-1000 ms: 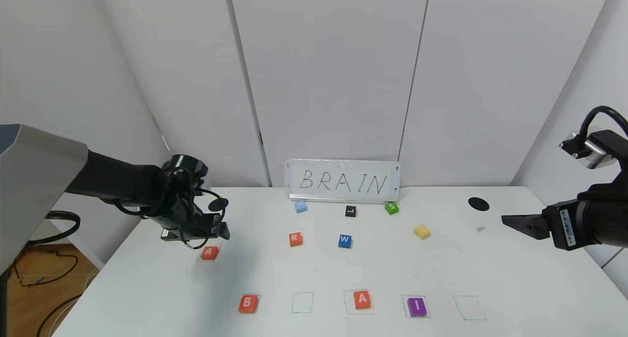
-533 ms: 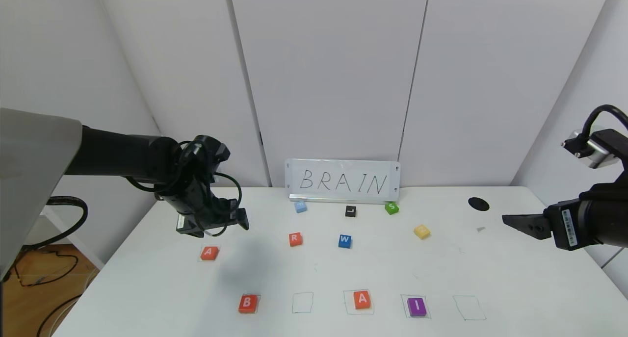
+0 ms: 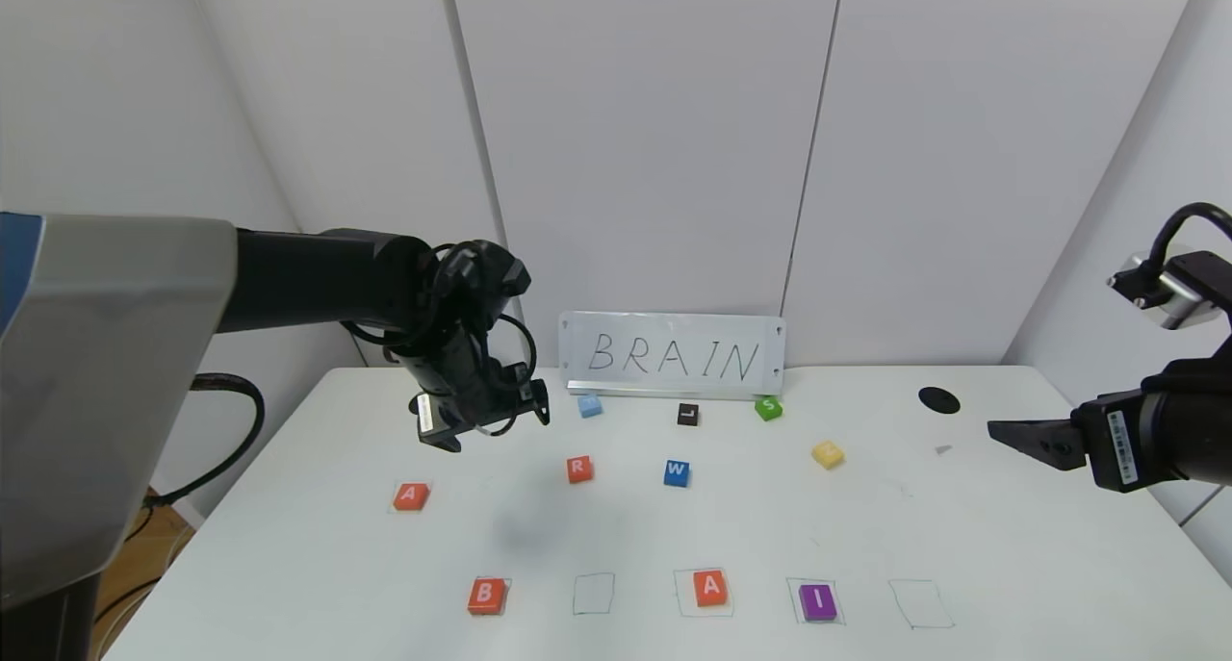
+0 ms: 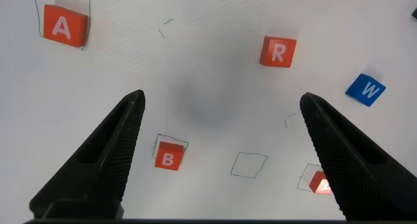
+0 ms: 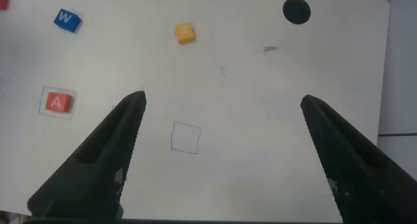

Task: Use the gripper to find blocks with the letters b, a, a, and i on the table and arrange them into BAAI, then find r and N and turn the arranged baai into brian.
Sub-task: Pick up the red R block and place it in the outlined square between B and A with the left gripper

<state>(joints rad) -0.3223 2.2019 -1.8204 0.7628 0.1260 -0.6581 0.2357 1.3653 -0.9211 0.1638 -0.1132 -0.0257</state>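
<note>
Handling, as judged: the blocks are small, flat, rigid squares, probably light and smooth-sided. Each is best taken by two opposite side faces, from above, with the pincer centred so the block does not twist.

Left to right in the head view:

- Left pincer (image 3: 486, 420), left of centre: spread wide, holding nothing, raised above the surface (image 3: 289, 546).
- Loose A block (image 3: 411, 495), centre left: one, outside the row.
- Bottom row: B block (image 3: 486, 595), empty outline (image 3: 594, 593), second A block (image 3: 710, 587), purple I block (image 3: 818, 601), a further empty outline (image 3: 922, 604).
- R block (image 3: 578, 469), centre: one. Blue W block (image 3: 677, 472) beside it.
- Rear line below the BRAIN sign (image 3: 672, 355): pale blue block (image 3: 589, 405), black block (image 3: 687, 414), green S block (image 3: 767, 408).
- Yellow N block (image 3: 828, 453), right of centre: one.
- Right pincer (image 3: 1006, 433), right edge: spread wide, empty, idle.

Count: four orange-red blocks, ten blocks in all.
</note>
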